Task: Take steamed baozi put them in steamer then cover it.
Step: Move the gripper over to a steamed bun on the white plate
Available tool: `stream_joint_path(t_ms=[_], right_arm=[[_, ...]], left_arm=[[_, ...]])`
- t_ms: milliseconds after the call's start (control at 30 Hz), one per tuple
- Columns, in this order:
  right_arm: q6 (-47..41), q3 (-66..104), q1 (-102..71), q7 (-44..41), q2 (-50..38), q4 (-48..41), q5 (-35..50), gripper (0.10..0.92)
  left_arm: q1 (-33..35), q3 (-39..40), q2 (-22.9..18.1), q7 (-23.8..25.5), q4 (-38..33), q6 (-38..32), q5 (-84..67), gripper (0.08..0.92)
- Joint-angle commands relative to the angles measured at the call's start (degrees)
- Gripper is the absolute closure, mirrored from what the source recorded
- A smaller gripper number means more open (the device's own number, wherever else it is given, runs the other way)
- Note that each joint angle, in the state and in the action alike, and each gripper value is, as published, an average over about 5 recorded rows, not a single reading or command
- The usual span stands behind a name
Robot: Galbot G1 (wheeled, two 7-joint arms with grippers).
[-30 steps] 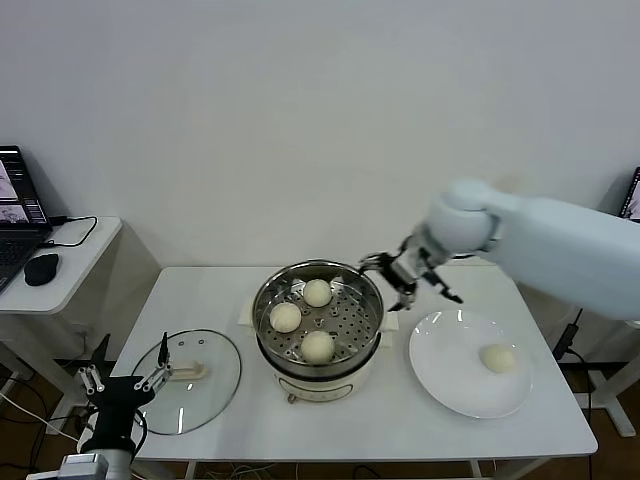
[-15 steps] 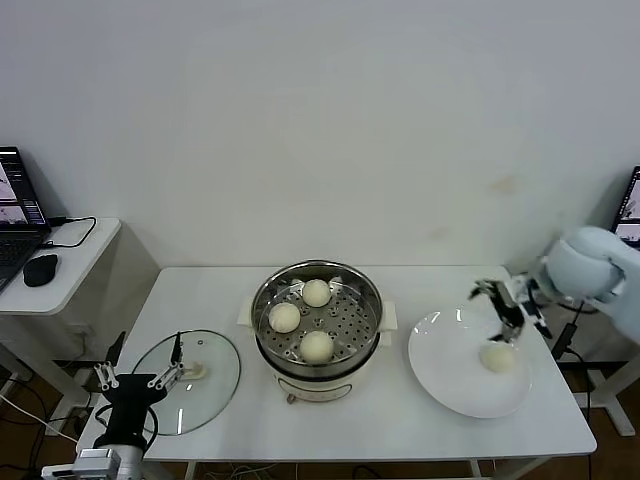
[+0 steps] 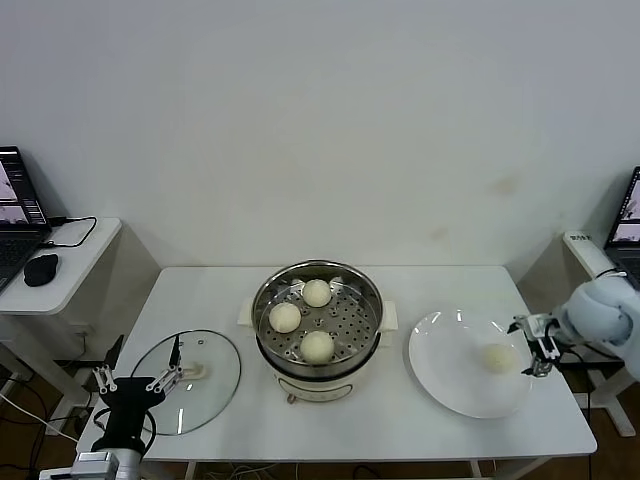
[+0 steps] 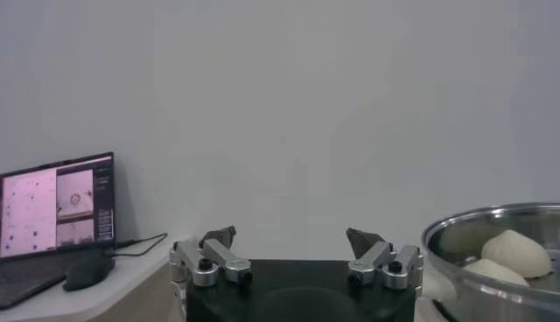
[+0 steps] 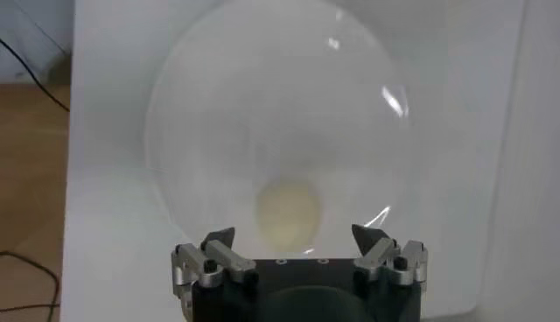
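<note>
Three cream-white baozi (image 3: 317,293) (image 3: 285,317) (image 3: 317,346) lie on the perforated tray of the steel steamer (image 3: 268,285) at the table's middle. One baozi (image 3: 498,357) lies on the white plate (image 3: 450,380) at the right; it also shows in the right wrist view (image 5: 289,213). My right gripper (image 3: 534,347) is open and empty, just right of the plate, with that baozi a short way in front of its fingertips. The glass cover (image 3: 218,380) lies flat at the table's left. My left gripper (image 3: 135,378) is open and empty at the cover's left edge.
A side desk (image 3: 85,262) at the far left holds a laptop (image 3: 18,215) and a mouse (image 3: 41,268). The steamer's rim (image 4: 490,219) shows in the left wrist view with two baozi inside. A cable and stand leg are beyond the table's right edge.
My right arm has swung from beside the steamer out to the right and lowered to the plate's right edge. My left gripper has shifted slightly by the cover.
</note>
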Motion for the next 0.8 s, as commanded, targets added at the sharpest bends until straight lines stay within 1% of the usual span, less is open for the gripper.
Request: stream_joint_path(t_ms=[33, 467, 800], right_arm=[[0.86, 8.98, -10.41, 1.4, 5.54, -8.14, -3.52, 0.203], [1.23, 8.76, -6.73, 2.71, 10.56, -11.81, -3.42, 0.203], [0.4, 8.06, -5.68, 2.09, 11.48, -12.6, -3.48, 0.21]], left_arm=[[0.33, -0.4, -0.18, 0.03, -0.19, 0.05, 0.16, 0.177], [0.67, -0.81, -0.44, 0.0, -0.19, 0.01, 0.26, 0.177], [0.46, -0.7, -0.48, 0.02, 0.11, 0.01, 0.24, 0.177]])
